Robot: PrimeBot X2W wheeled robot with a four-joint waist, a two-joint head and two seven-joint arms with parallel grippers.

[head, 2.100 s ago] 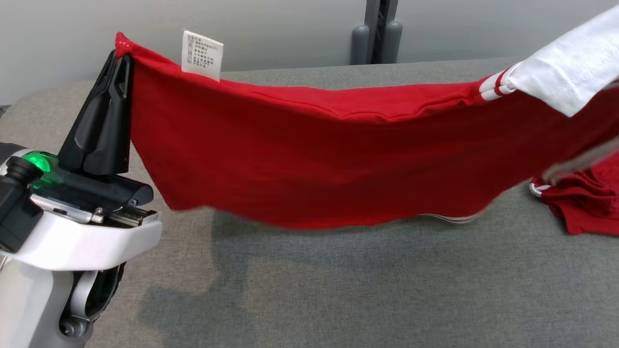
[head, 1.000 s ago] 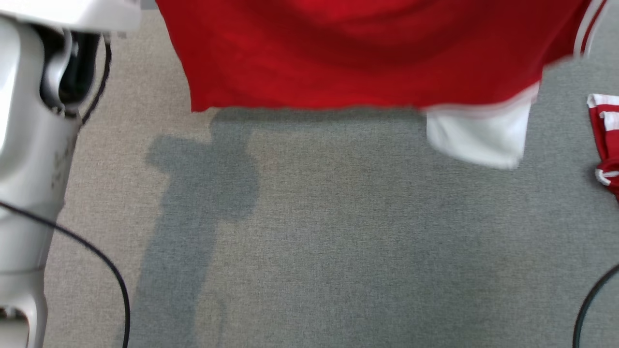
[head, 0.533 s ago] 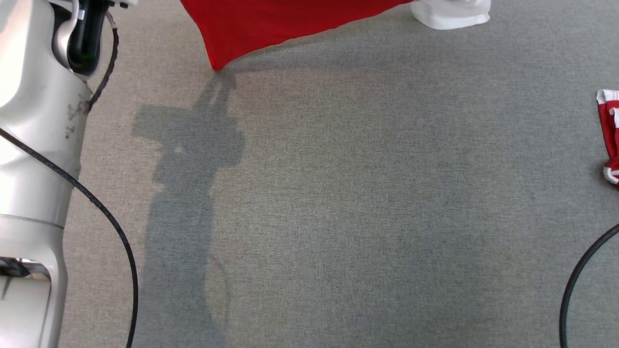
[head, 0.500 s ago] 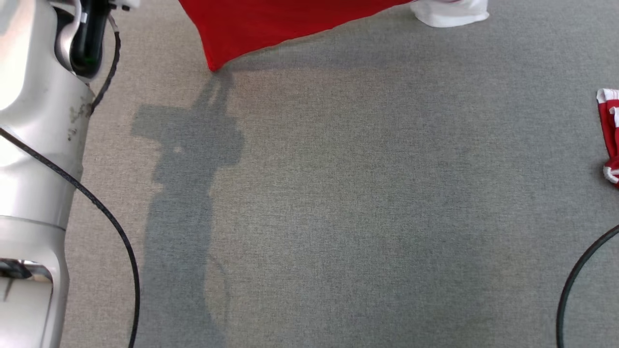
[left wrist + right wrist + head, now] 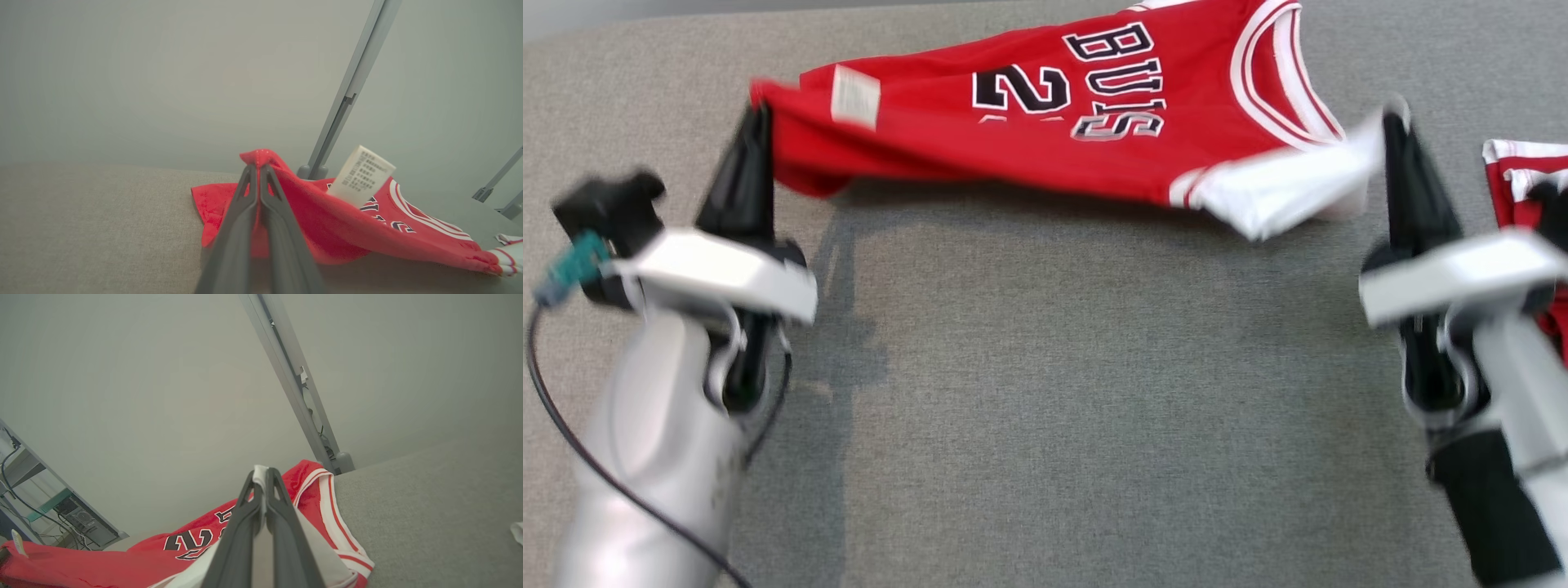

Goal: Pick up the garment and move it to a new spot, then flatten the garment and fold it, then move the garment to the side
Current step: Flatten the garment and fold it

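The left gripper is pinched closed on a red corner of the garment. The right gripper is clamped on the garment's white edge. Two seconds ago the garment hung in the air between them as a plain red sheet. Now it is held low over the far part of the grey table, printed side up. Its black lettering shows "BU", "S" and "2". The print on the white care label is too small to read. Another red garment lies at the right.
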